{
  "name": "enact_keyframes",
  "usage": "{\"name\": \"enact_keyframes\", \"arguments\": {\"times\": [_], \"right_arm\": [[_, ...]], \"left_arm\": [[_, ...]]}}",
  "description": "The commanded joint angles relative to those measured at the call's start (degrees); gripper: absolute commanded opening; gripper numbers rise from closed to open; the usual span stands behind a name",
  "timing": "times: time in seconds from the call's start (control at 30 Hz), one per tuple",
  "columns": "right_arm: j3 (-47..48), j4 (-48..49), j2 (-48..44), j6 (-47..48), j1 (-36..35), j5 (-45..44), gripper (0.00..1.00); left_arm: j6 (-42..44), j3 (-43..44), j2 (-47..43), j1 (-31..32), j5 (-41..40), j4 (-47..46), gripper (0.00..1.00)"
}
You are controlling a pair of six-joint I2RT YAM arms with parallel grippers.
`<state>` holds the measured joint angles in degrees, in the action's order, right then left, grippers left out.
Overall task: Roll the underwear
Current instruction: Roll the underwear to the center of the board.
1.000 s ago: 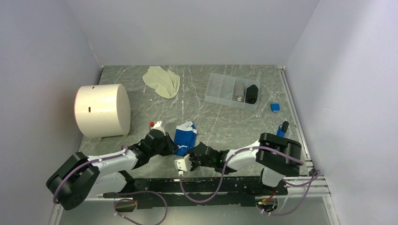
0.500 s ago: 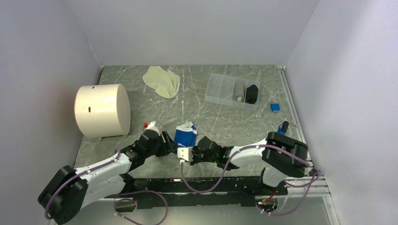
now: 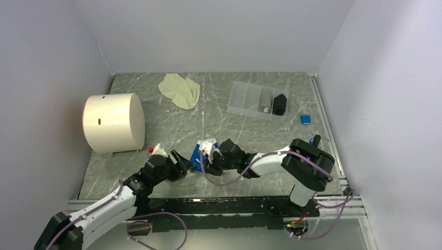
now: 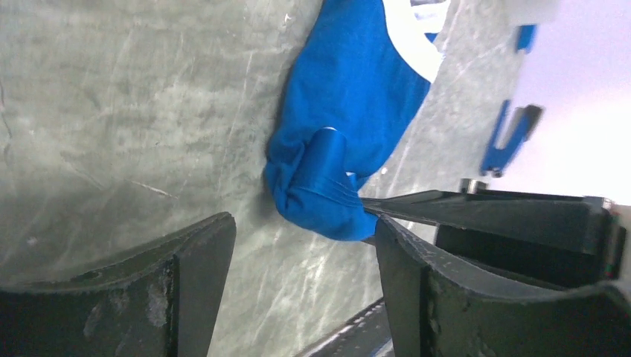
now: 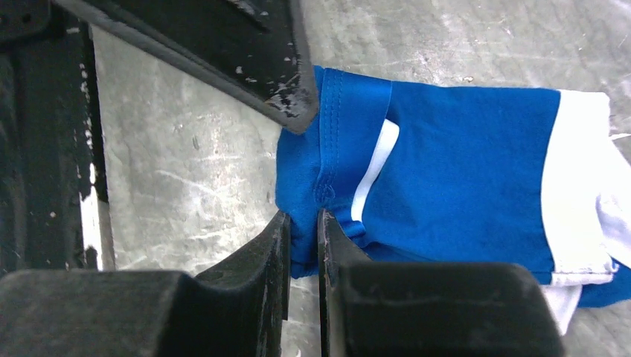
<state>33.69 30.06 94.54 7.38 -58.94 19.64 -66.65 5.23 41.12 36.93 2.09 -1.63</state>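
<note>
My right end effector (image 5: 303, 217) is pressed nearly together on a fold at the near end of the blue underwear (image 5: 461, 171), pinching that bunched edge between its two fingers. The garment lies on the tabletop (image 3: 156, 125) close in front of my bases. Its white band is at the far end, and a narrow white stripe runs along it. The pinched end is curled up into a small thick lump, while the rest lies flat.

My left end effector (image 4: 303, 224) stands spread wide just beside that same end, on its left, gripping nothing. One of its fingertips comes close to the corner of the cloth, but I cannot tell whether it touches.

The cream underwear (image 3: 180, 90) lies crumpled well apart, toward the back of the tabletop. A white drum (image 3: 113, 122) rests on its side at the left. A clear divided tray (image 3: 258, 100) sits at the back right, and a small blue block (image 3: 305, 119) lies just right of the tray, near the right wall.
</note>
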Motion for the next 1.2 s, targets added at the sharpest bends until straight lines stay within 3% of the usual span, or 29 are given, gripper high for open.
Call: {"name": "enact_keyframes", "arguments": {"times": [0.0, 0.1, 0.27, 0.5, 0.63, 0.9, 0.97, 1.1, 1.17], "right_arm": [[1.93, -3.63, 2.9, -9.12, 0.31, 2.49, 0.02], [0.93, -2.78, 2.45, -10.24, 0.31, 2.16, 0.02], [-0.2, -1.77, 2.19, -13.64, 0.12, -0.52, 0.02], [-3.85, 2.95, 0.29, -13.34, -0.96, -3.48, 0.06], [-4.22, 2.15, -0.23, -9.5, -1.21, -4.67, 0.08], [-4.49, 2.32, -0.22, -5.65, -1.26, -2.4, 0.12], [-4.89, 3.02, -0.63, -5.35, -1.39, -2.03, 0.14], [-5.13, 2.54, -1.24, -3.61, -2.09, -2.31, 0.17], [-4.89, 1.93, -1.11, -3.09, -2.15, -2.41, 0.18]], "left_arm": [[-8.22, -3.94, -4.34, -0.07, 0.66, 5.51, 0.77], [-9.85, -2.57, -4.63, -0.01, -1.23, 9.66, 0.81], [-11.9, -3.54, -1.17, -0.07, -1.97, 2.34, 0.74], [-12.34, -1.38, 7.11, -0.01, -6.68, 0.66, 0.68], [-12.01, -2.23, 9.96, 1.32, -7.8, -7.52, 0.47], [-14.56, -4.11, 12.01, 2.7, -9.74, -10.61, 0.38], [-14.89, -4.41, 11.68, 2.69, -10.11, -11.07, 0.38], [-12.68, -1.68, 11.99, 2.71, -10.43, -8.52, 0.57], [-12.39, -1.04, 12.47, 2.71, -10.39, -8.89, 0.6]]}}
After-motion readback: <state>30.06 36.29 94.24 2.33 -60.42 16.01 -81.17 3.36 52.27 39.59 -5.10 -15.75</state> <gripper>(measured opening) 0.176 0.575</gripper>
